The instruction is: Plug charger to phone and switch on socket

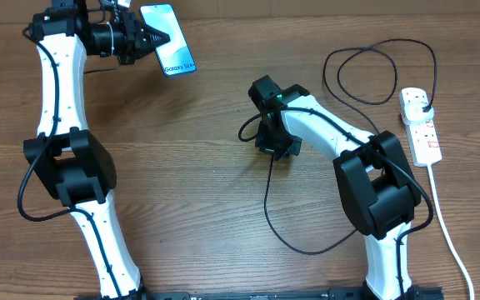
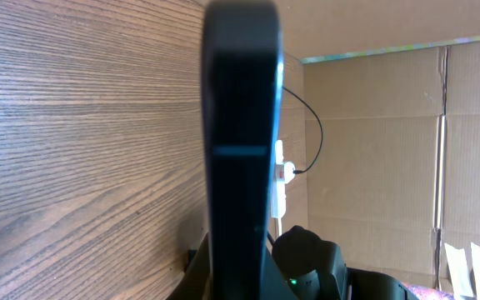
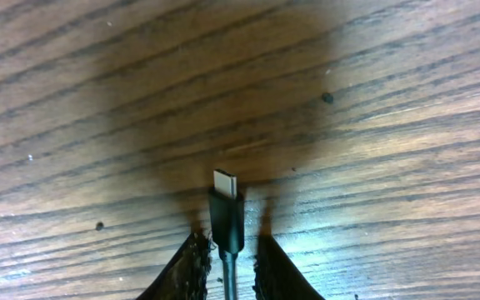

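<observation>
Nearest the robot's side of the tabletop (image 1: pixel 190 183), the charger (image 1: pixel 266 207) lay as a thin black cable. It curved in a loose loop past the base of the right arm and ran up towards the middle of the wood.

There the right claw (image 3: pixel 230 248) pointed straight down, close above the surface. Its fingers (image 3: pixel 192 267) stood narrowly apart on either side of the connector tip (image 3: pixel 226 182), which lay flat on the wood with its metal end pointing away from the claw. A sliver of tabletop showed between the connector and one finger. I could not tell whether the claw was already pinching it.

Farther out on the right, the socket (image 1: pixel 424 137) lay lengthwise near the tabletop's edge, and its thick white cord (image 1: pixel 450 235) trailed back towards the robot. The charger's plug (image 1: pixel 422 103) sat in the far end of the socket, and the black cable made a wide loop beside it.

At the far left, well apart from the connector, the left claw (image 1: pixel 144 39) was clenched on the phone (image 1: pixel 169 37). It gripped the middle of one long side, with the lit light-blue screen facing up. The left wrist camera saw the phone edge-on as a dark upright bar, with a cardboard wall (image 2: pixel 373 150) behind it. The phone was held up clear of the wood.
</observation>
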